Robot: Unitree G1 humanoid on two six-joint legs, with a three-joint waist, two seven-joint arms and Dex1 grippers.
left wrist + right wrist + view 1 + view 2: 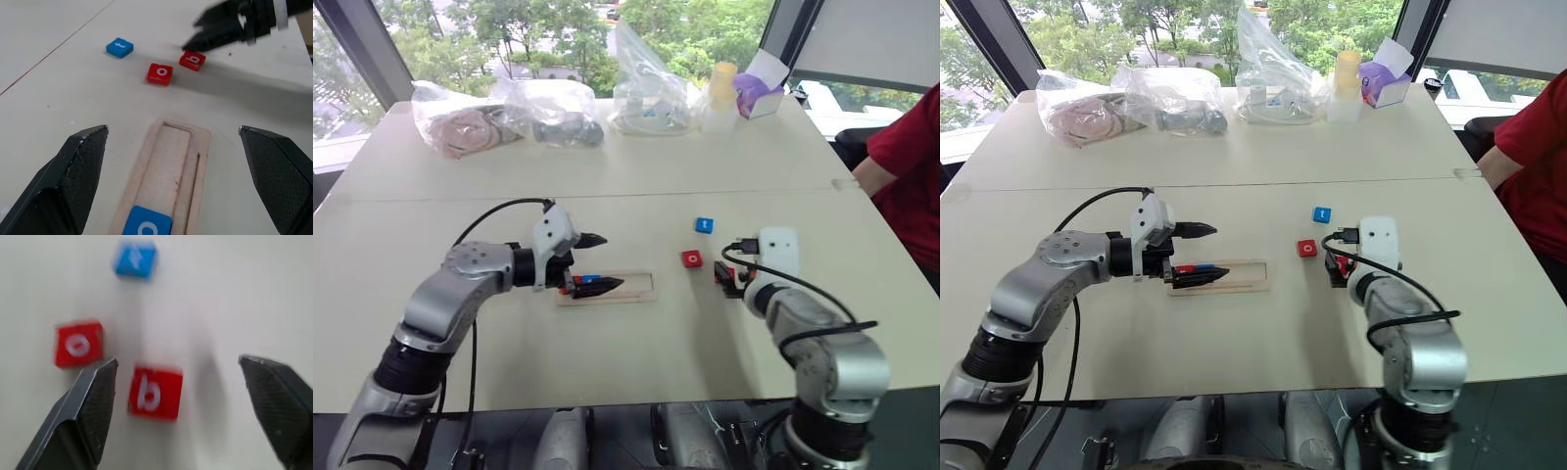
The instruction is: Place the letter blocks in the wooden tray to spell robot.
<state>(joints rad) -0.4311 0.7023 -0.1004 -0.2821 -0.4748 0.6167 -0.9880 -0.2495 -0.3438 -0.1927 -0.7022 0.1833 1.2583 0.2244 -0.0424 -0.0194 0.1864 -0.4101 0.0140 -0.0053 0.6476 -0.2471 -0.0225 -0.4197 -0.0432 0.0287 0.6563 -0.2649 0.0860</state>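
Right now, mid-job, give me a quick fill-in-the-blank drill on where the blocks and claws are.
1. The red b block lies on the table between the fingers of the ____ claw.
2. The block lettered t is coloured ____.
3. The left claw hangs open over the wooden ____.
4. The red o block lies ____ the tray.

Missing words: right; blue; tray; outside

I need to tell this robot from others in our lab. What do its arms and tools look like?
Both arms are silver-grey metal with black joints and a loose black cable. Each wrist carries a white housing. The left tool and right tool each have two black, tapered, textured fingers.
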